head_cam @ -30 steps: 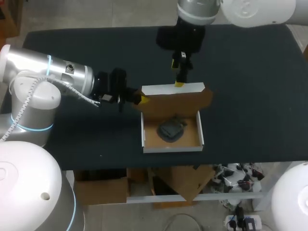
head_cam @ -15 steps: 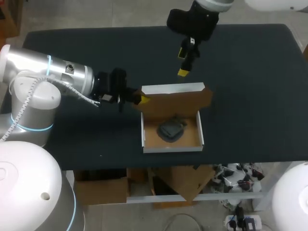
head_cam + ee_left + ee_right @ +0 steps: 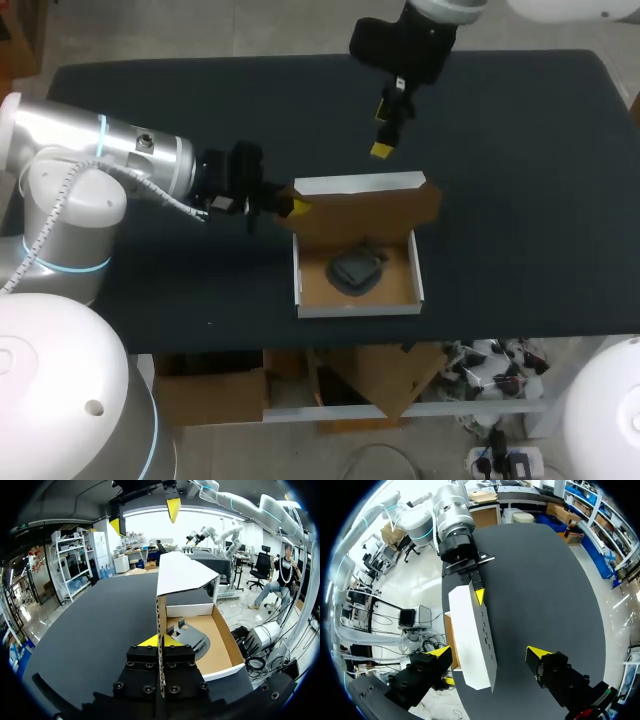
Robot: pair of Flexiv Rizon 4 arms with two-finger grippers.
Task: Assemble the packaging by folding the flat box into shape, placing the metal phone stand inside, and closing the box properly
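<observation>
Your box (image 3: 358, 186) sits open near the desk's (image 3: 520, 200) front edge, with the stand (image 3: 355, 268) lying inside. Your left jaws are clamped on its left rear corner. Your right jaws hang apart above the rear wall, clear of it.

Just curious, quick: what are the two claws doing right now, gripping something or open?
Left gripper: shut on a cardboard edge of the box.
Right gripper: open, empty, clear of the box.
</observation>
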